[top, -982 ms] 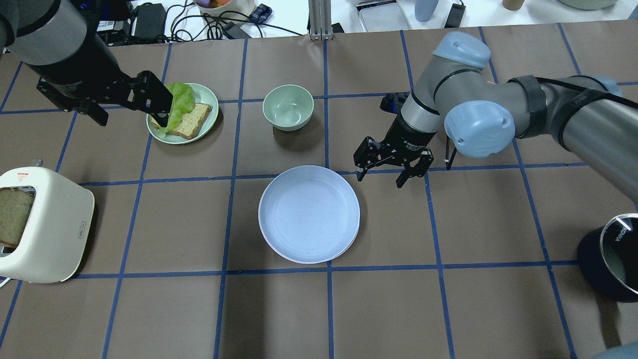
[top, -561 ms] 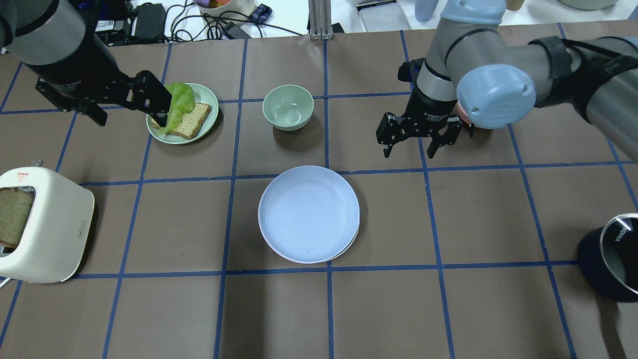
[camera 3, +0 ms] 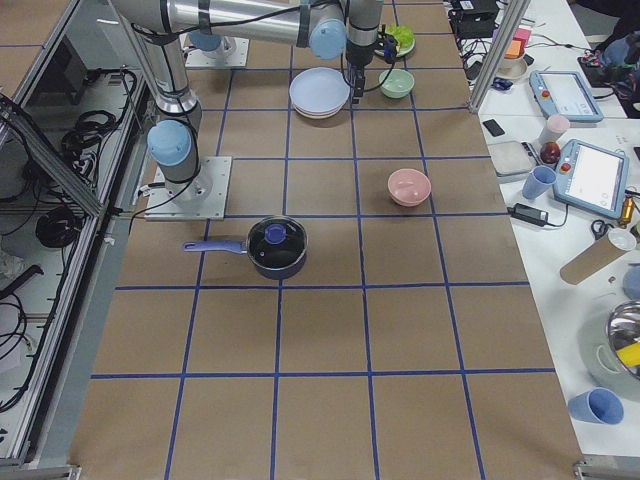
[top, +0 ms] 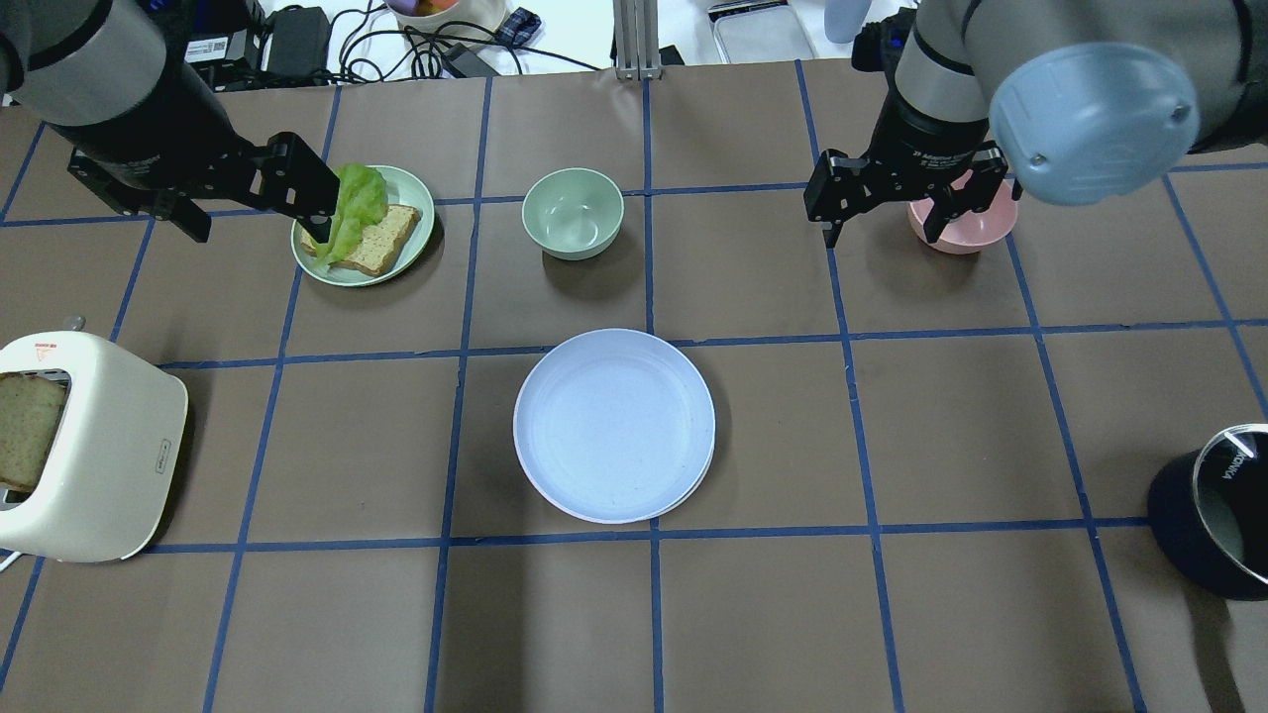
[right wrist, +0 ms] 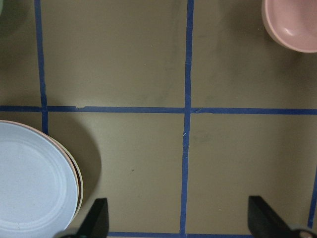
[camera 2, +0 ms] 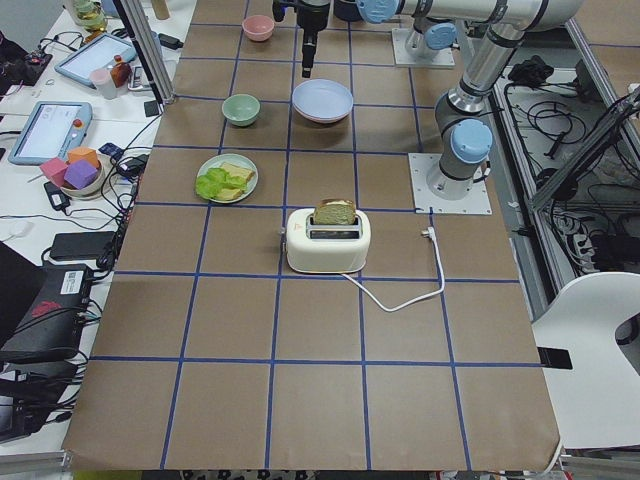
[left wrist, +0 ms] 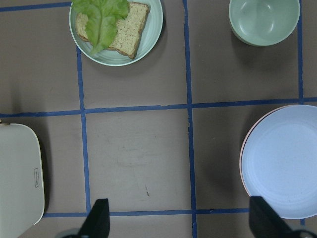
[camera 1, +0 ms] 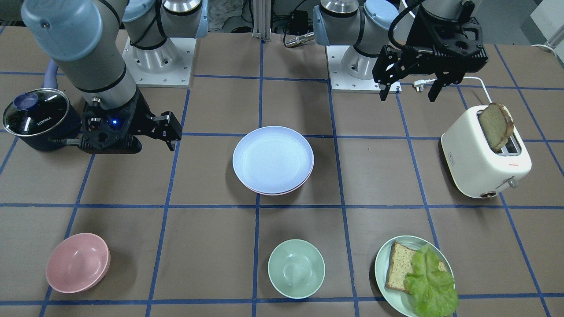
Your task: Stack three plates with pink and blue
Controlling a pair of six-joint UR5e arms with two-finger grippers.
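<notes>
Right gripper (top: 897,210) hangs raised with its fingers spread and nothing between them, over the table between the plates and the pink bowl (top: 976,233). You see the left gripper (camera 1: 408,90) spread and empty too. The blue plate (top: 614,426) lies on top at the table's centre, the pink plate (camera 1: 277,193) directly under it, and the cream plate (right wrist: 81,191) lowest.

The plate stack (top: 614,426) lies between the toaster (top: 94,456) and the pot (top: 1214,525)
</notes>
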